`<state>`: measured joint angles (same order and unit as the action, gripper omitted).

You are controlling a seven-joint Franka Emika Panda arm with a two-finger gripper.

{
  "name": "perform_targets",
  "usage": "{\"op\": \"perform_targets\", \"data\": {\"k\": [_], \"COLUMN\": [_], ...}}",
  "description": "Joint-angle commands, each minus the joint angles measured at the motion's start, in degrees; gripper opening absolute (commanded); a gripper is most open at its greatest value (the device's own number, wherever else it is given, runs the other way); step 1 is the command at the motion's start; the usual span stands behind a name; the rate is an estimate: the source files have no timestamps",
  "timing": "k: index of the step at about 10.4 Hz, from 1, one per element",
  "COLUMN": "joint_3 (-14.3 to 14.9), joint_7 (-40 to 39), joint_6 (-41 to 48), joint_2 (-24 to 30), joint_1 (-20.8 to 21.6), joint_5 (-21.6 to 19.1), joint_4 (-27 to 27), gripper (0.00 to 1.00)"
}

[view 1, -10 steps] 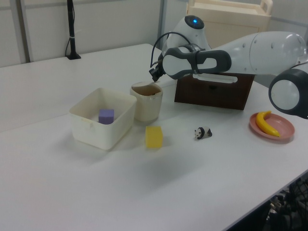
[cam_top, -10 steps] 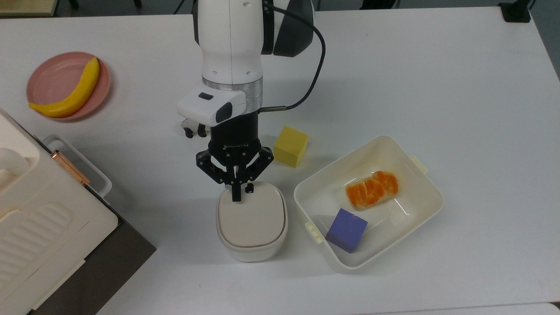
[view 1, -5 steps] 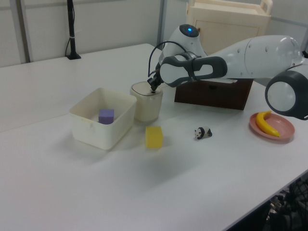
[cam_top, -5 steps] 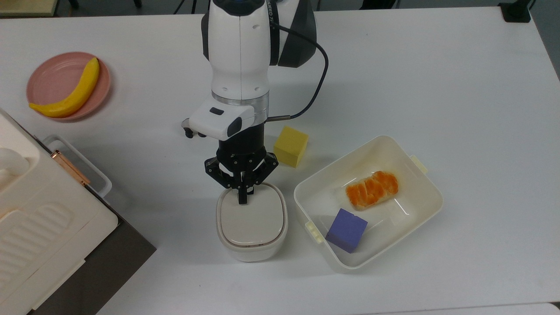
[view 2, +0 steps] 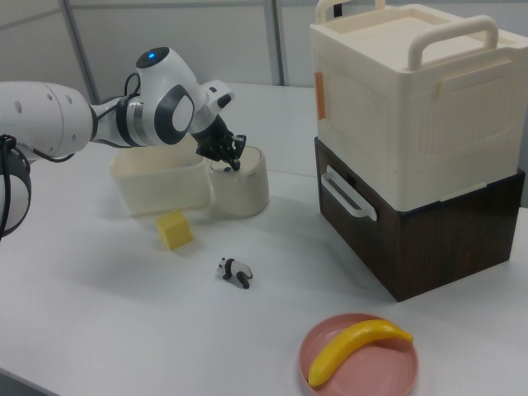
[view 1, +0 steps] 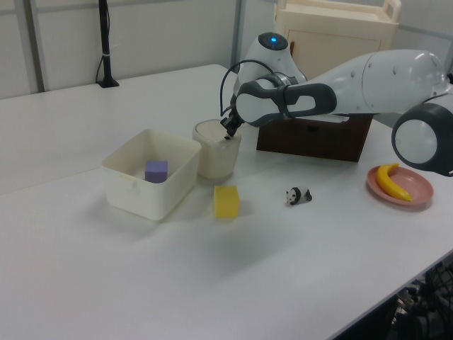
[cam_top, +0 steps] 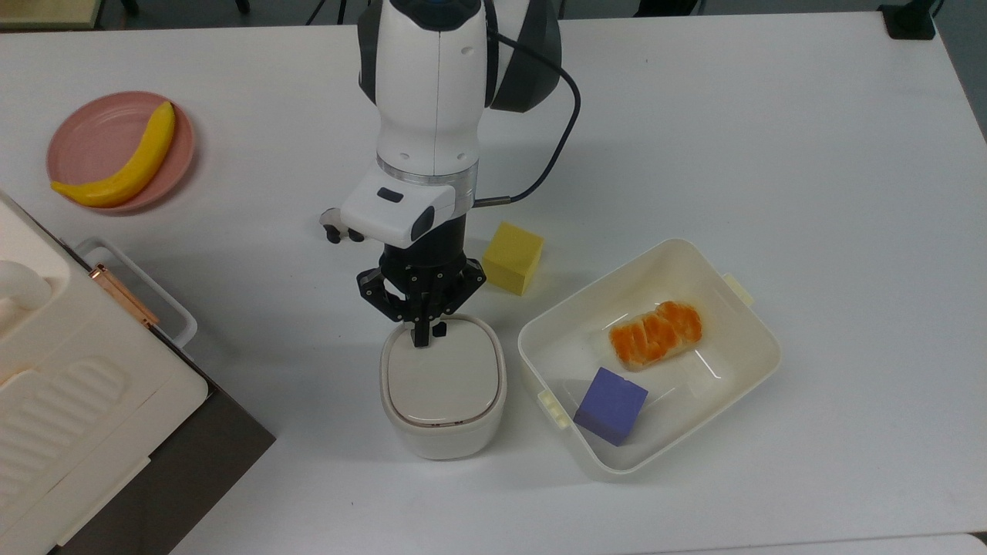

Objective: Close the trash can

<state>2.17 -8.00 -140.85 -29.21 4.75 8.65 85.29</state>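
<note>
The trash can (cam_top: 443, 393) is a small cream-white rounded bin standing mid-table, and its beige lid (cam_top: 441, 379) lies flat on the rim. A small black button (cam_top: 439, 330) sits at the lid's far edge in the top view. My gripper (cam_top: 420, 338) points down at a slant over that far edge, shut, with its black fingertips just above or touching the lid beside the button and nothing held. The left view has the trash can (view 1: 217, 150) under the gripper (view 1: 228, 132). The right view shows the trash can (view 2: 242, 183) and gripper (view 2: 233, 162) likewise.
A yellow cube (cam_top: 513, 257) lies just right of the arm in the top view. A white tub (cam_top: 740, 339) to the right holds a purple cube (cam_top: 611, 405) and an orange bread piece (cam_top: 655, 334). A panda toy (cam_top: 333, 228), a pink plate (cam_top: 92, 135) with a banana (cam_top: 131, 166), and a large white appliance (cam_top: 69, 401) are at the left.
The lid went from raised, with the dark inside showing, to flat on the bin. My gripper pressed down onto it.
</note>
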Motion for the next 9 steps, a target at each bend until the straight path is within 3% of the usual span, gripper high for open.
{"op": "perform_targets", "data": {"k": [1, 4, 9], "joint_3": [0.4, 0.4, 0.5], "joint_7": [-0.4, -0.4, 5.4], "joint_6": [2.4, 5.2, 30.3], "joint_2": [1.3, 4.8, 14.6], "joint_1": [0.5, 0.2, 0.2], "joint_5": [-0.4, -3.8, -3.9], "joint_4": [-0.1, -0.7, 0.4], "gripper": [0.00, 0.00, 0.00]}}
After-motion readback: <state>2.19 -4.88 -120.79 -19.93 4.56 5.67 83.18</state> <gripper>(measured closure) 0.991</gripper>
